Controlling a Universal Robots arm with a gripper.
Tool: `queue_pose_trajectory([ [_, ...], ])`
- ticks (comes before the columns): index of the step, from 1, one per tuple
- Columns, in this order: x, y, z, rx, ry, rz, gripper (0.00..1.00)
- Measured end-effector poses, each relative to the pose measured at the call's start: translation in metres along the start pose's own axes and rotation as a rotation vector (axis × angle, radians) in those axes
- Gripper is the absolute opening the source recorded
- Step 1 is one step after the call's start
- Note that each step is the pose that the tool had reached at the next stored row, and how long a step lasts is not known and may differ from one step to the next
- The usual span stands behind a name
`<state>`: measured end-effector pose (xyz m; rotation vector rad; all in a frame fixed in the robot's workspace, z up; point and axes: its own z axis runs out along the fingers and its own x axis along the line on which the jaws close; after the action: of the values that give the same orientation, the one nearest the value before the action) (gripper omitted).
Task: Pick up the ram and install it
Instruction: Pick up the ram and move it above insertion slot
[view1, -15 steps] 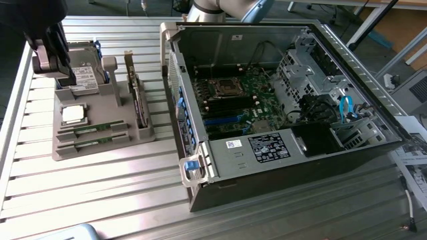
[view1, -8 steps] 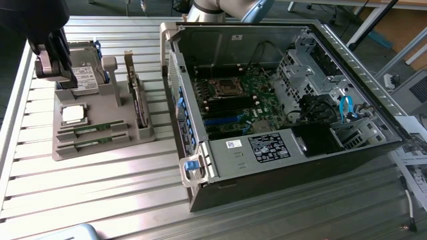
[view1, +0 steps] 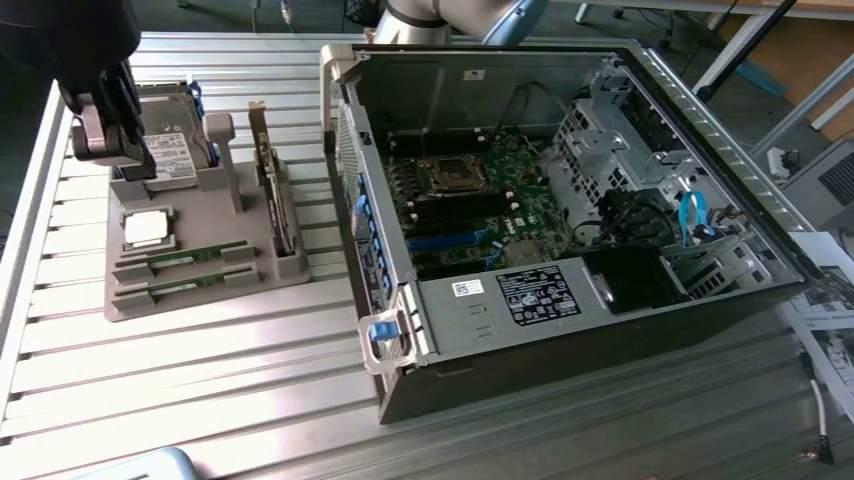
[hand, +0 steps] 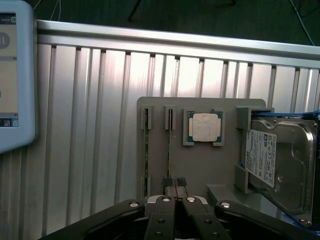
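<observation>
1. The ram (hand: 169, 150) lies on edge in a slot of the grey tray (hand: 200, 170), its long axis pointing straight away from the jaws.
2. A second ram stick (hand: 146, 150) sits parallel in the next slot.
3. The grey tray also holds a processor (hand: 205, 126) and a hard drive (hand: 280, 160).
4. The jaws are clenched together on nothing, in line with the ram's near end.
5. The grey tray rests on the ribbed surface (view1: 200, 400) beside an open computer case (view1: 467, 100).

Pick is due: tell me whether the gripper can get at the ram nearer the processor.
Likely yes: the gripper hovers in line with that ram, nothing between them, though its jaws are shut.
</observation>
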<state>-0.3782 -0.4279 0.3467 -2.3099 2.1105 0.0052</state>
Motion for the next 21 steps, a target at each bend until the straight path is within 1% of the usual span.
queue_pose_trajectory([
  [7,0.0,0.0,0.0005,0.0002,-0.0003,0.0,0.11],
  [12,0.0001,0.0,0.0036,0.0003,-0.0015,0.0,0.11],
  [21,0.0002,0.0001,0.0085,0.0002,-0.0018,0.0,0.11],
])
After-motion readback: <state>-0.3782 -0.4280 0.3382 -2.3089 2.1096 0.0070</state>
